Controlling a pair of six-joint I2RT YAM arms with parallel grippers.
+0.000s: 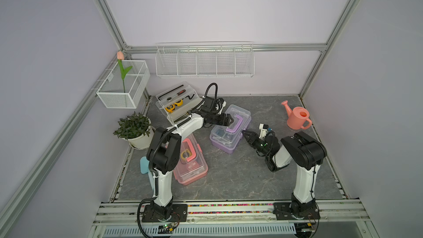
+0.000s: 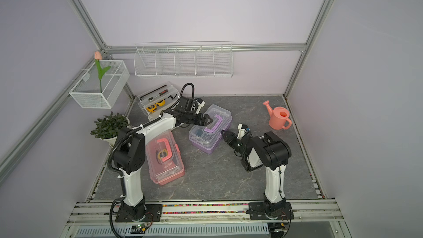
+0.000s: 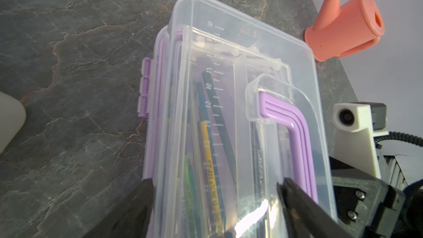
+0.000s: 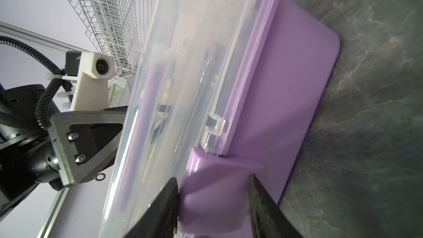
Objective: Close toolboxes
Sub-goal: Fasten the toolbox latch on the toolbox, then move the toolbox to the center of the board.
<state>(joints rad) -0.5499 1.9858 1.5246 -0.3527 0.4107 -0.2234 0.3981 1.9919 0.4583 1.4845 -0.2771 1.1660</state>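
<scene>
The purple toolbox lies mid-table with its clear lid down. My left gripper is open and spans the lid, one finger by the hinge side and the other beside the purple handle. My right gripper is at the box's front, with both fingers against the out-turned purple latch. The pink toolbox lies front left, lid down. The white toolbox stands open at the back left, tools showing.
A pink watering can stands back right, and a potted plant at the left edge. A long wire basket hangs on the back wall. A smaller one holding a tulip hangs left. A light blue object lies behind my left arm.
</scene>
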